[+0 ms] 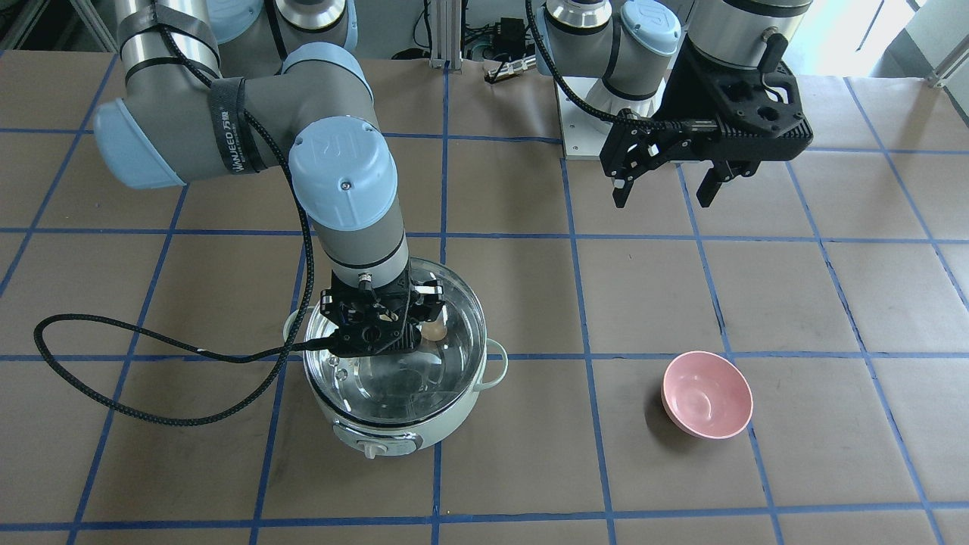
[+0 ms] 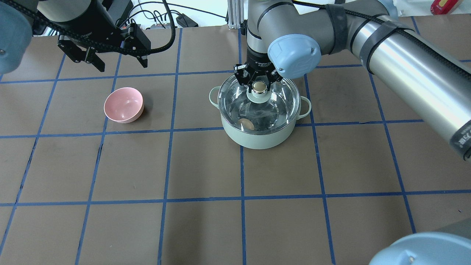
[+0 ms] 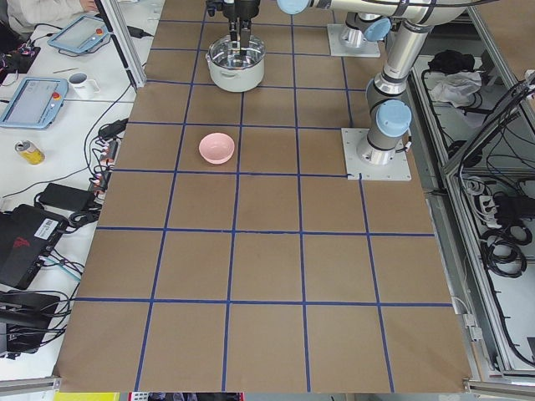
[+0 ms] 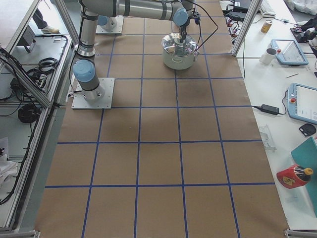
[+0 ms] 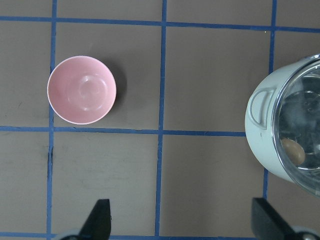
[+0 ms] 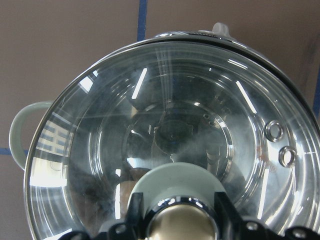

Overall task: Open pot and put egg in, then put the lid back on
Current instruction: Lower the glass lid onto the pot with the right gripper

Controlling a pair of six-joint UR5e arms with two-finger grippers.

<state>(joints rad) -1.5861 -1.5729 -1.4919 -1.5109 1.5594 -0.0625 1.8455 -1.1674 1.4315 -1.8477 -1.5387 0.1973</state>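
The pale green pot (image 2: 257, 138) stands on the table right of centre in the overhead view, with the clear glass lid (image 2: 281, 99) sitting on it. The brown egg (image 2: 245, 124) lies inside, seen through the glass; it also shows in the left wrist view (image 5: 293, 151). My right gripper (image 2: 259, 87) comes straight down over the lid, and its fingers close on the beige-gold knob (image 6: 182, 225). My left gripper (image 2: 117, 64) is open and empty, held high above the table's back left, well apart from the pot (image 1: 394, 431).
An empty pink bowl (image 2: 123, 105) sits on the table to the left of the pot, below and in front of my left gripper. A black cable (image 1: 113, 363) loops over the table beside the pot. Blue tape lines grid the brown table.
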